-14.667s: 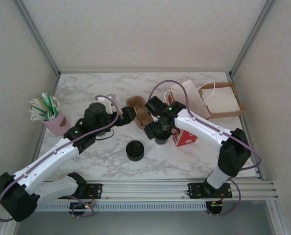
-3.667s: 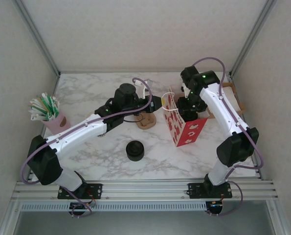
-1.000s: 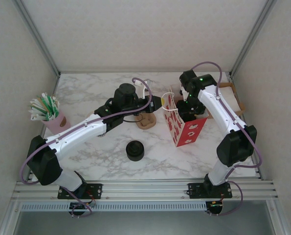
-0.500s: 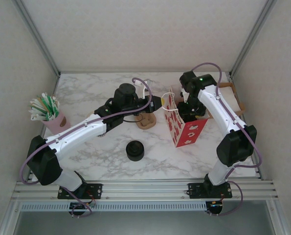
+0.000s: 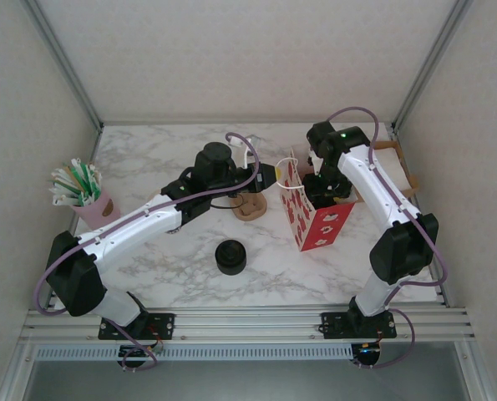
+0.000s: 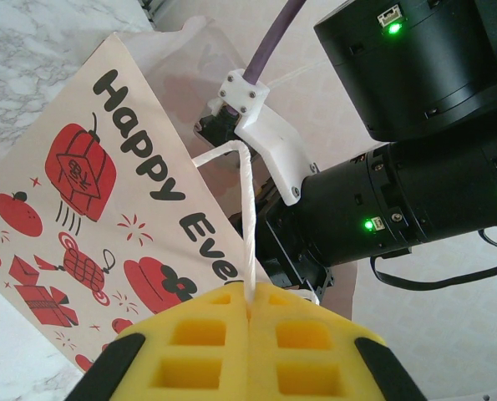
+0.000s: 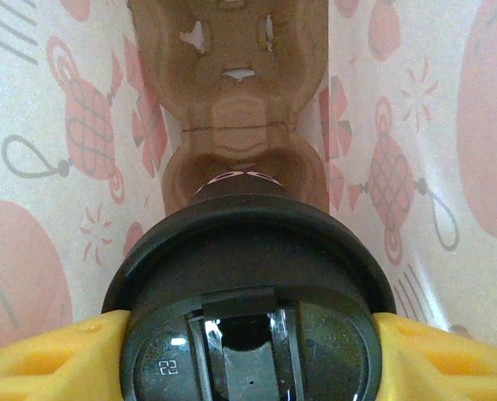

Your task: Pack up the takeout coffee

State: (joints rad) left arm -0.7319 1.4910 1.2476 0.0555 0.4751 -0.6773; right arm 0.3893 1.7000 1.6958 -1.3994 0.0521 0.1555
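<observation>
White-walled enclosure with an aluminium frame, marble table (image 5: 164, 267) underneath.

Left gripper (image 6: 250, 313) – yellow pads pressed together on the white cord handle (image 6: 246, 217) of the printed gift bag (image 5: 319, 225), with the cord bowing in a loose loop from the pads to the bag. The bag stands upright, right of the table's centre, mouth open.

Right arm reaches down into the bag from above. In the right wrist view the right gripper (image 7: 248, 351) is clamped on the takeout coffee (image 7: 248, 276), one yellow finger (image 7: 39, 355) against each side of its black lid. So the coffee is inside the bag – the printed paper walls rise on both sides of it. Below it on the bag's floor lies a brown pulp cup carrier (image 7: 231, 100). I cannot tell whether the cup is seated in a pocket or hanging above it.

Elsewhere on the table:
- a second brown carrier (image 5: 252, 205), just left of the bag
- short stack of black lids (image 5: 230, 256), nearer the arm bases
- pink cup of straws (image 5: 96, 210), far left edge
- cardboard tray (image 5: 394, 159), behind the right arm
</observation>
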